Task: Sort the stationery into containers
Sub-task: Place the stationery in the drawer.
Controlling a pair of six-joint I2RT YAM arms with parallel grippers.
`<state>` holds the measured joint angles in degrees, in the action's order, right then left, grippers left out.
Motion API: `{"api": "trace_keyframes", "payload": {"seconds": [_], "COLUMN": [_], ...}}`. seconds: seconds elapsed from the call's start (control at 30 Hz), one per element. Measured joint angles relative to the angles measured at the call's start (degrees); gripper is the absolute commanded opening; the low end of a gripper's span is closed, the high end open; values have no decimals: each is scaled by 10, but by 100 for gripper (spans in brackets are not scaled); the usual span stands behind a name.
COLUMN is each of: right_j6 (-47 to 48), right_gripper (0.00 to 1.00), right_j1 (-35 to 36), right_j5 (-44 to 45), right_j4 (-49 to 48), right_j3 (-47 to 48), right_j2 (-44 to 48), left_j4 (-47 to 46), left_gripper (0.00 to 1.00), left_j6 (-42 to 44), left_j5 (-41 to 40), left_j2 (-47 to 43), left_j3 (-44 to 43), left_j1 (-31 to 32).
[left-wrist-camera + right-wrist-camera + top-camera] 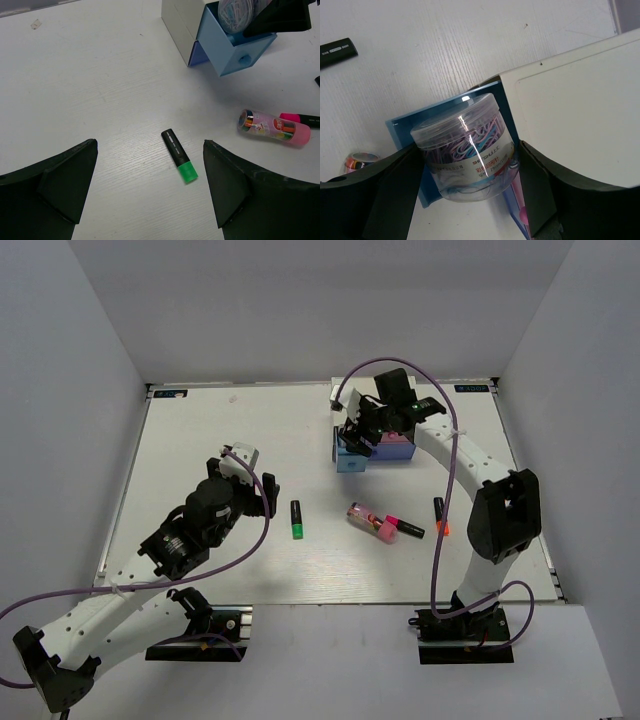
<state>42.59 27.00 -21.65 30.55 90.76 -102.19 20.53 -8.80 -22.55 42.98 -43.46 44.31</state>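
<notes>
Green-capped marker (297, 520) lies nearest, just beside the spread left gripper (150, 145), with a tube (364, 515) and pink-capped marker (402, 528) to its right. Farther back, the right gripper (467, 150) pinches a paper-clip jar (465, 135) in the cabinet's (570, 110) open blue drawer (402, 130).

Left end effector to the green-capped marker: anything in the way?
Nothing visible. The green-capped marker lies alone below the open left end effector. The pink-and-clear tube and pink-capped marker lie off to one side, apart from it.
</notes>
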Motion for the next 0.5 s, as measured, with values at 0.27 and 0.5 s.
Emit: {"api": "trace_keyframes", "payload": {"seconds": [0.27,0.5], "right_j6": [-2,-6], "right_gripper": [63,69], "right_j1": [0,0], "right_j5": [3,5], "right_j4": [2,2], "right_j3": [6,7], "right_j2": [-3,-3], "left_j4": [0,0], "left_gripper": [97,97], "left_j6": [0,0], "left_j5": [5,7], "left_j2": [0,0], "left_j3": [0,0], "left_j1": [0,0]}}
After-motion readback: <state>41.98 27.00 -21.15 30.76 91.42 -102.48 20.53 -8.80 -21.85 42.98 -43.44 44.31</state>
